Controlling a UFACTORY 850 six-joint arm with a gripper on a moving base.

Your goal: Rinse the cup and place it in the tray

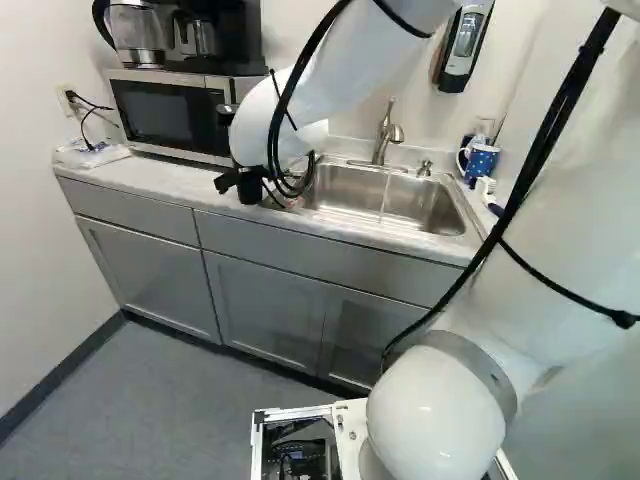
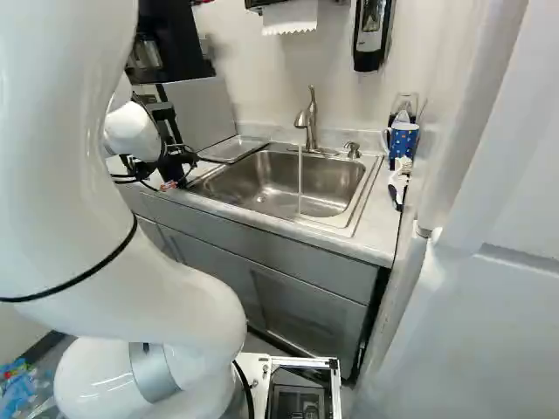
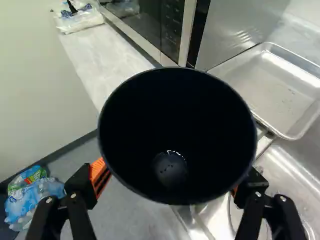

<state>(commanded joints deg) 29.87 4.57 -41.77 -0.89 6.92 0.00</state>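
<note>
In the left base view my gripper [image 1: 238,179] hangs by the counter's front edge, left of the sink [image 1: 400,203]. The wrist view shows the gripper [image 3: 167,186] shut on a dark cup [image 3: 175,125], orange pads at its two sides. The cup's mouth faces the camera, and a few wet glints show at its bottom. Beside the microwave lies the metal tray [image 3: 285,87], with bare metal inside and small drops on it. From the faucet [image 2: 311,122] a thin stream of water [image 2: 300,179] falls into the sink.
The microwave [image 1: 170,115] stands on the counter [image 1: 130,175] left of the sink. A blue dotted mug [image 2: 402,140] and a white-and-dark item [image 2: 398,182] are at the sink's far side. Bottles in plastic wrap [image 3: 32,200] lie on the floor.
</note>
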